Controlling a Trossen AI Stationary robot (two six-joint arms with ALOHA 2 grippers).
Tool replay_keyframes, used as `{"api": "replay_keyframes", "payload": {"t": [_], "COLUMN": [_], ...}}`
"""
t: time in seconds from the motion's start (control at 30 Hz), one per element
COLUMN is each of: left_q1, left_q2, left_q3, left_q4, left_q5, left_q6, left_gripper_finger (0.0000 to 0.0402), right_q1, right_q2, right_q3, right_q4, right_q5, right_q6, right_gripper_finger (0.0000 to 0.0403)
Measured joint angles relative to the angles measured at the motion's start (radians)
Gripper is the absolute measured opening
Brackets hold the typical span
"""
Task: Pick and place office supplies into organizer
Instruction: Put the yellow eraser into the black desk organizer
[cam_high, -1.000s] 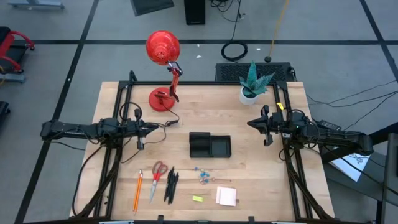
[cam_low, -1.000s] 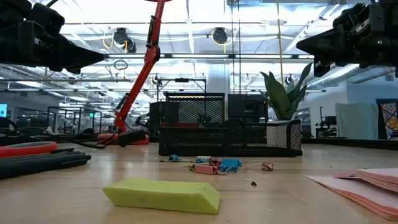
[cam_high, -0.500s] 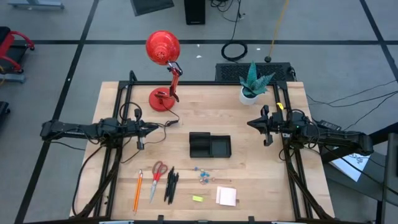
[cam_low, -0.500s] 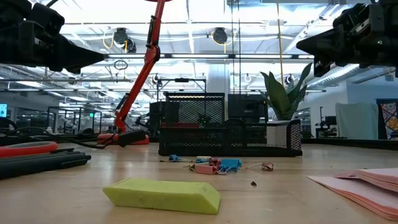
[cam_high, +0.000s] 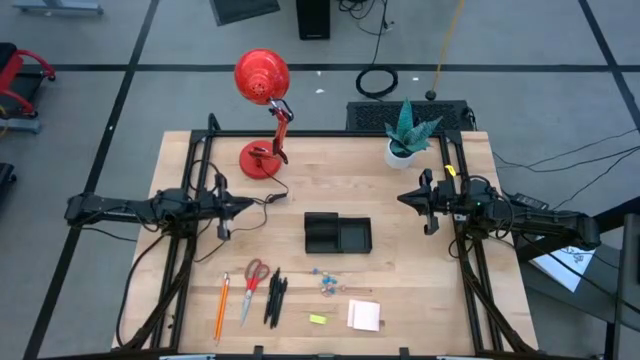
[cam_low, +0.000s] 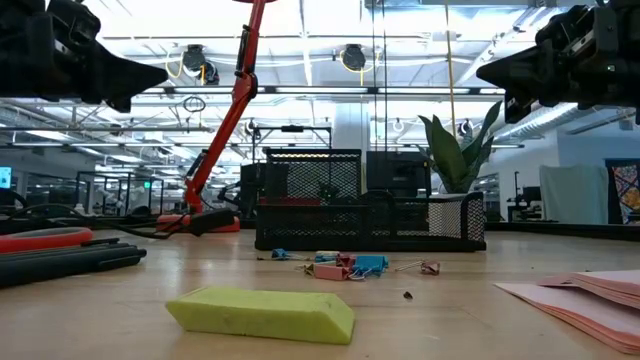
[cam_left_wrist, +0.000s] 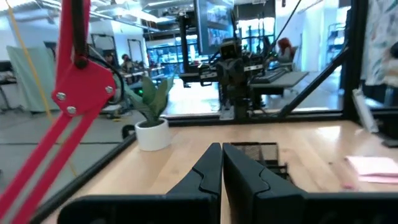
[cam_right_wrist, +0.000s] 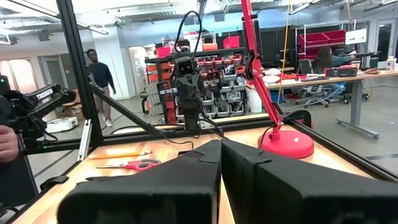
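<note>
The black organizer (cam_high: 337, 233) stands in the middle of the table on its base, also seen in the low view (cam_low: 370, 225). Near the front edge lie the orange pencil (cam_high: 221, 308), red-handled scissors (cam_high: 252, 285), black pens (cam_high: 273, 297), small blue clips (cam_high: 325, 281), the yellow-green piece (cam_high: 317, 319) and the pale sticky-note pad (cam_high: 364, 315). My left gripper (cam_high: 258, 204) hovers shut, left of the organizer, pointing toward the table's right. My right gripper (cam_high: 403, 198) hovers shut, right of the organizer, pointing left. Both stand high above the table (cam_low: 160, 74) (cam_low: 483, 72) and hold nothing.
A red desk lamp (cam_high: 262, 158) stands at the far left, its cord running toward my left gripper. A potted plant (cam_high: 405, 135) stands at the far right. Black frame rails (cam_high: 190, 190) run along both table sides. Bare wood lies between the organizer and the supplies.
My left gripper has tipped its fingertips up a little while staying in place; it remains shut.
</note>
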Motion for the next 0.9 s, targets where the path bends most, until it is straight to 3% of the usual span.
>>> {"api": "replay_keyframes", "payload": {"t": [0.2,0.9], "left_q1": [0.0,-0.007], "left_q2": [0.001,0.002], "left_q3": [0.0,0.0], "left_q4": [0.008,-0.023], "left_q5": [-0.024,-0.006], "left_q6": [0.064,0.022], "left_gripper_finger": [0.0021,0.0021], "right_q1": [0.0,0.0], "right_q2": [0.0,0.0], "right_q3": [0.0,0.0], "right_q4": [0.019,0.015], "right_q5": [0.0,0.001], "right_q6": [0.002,0.002], "right_gripper_finger": [0.0004,0.0004]}}
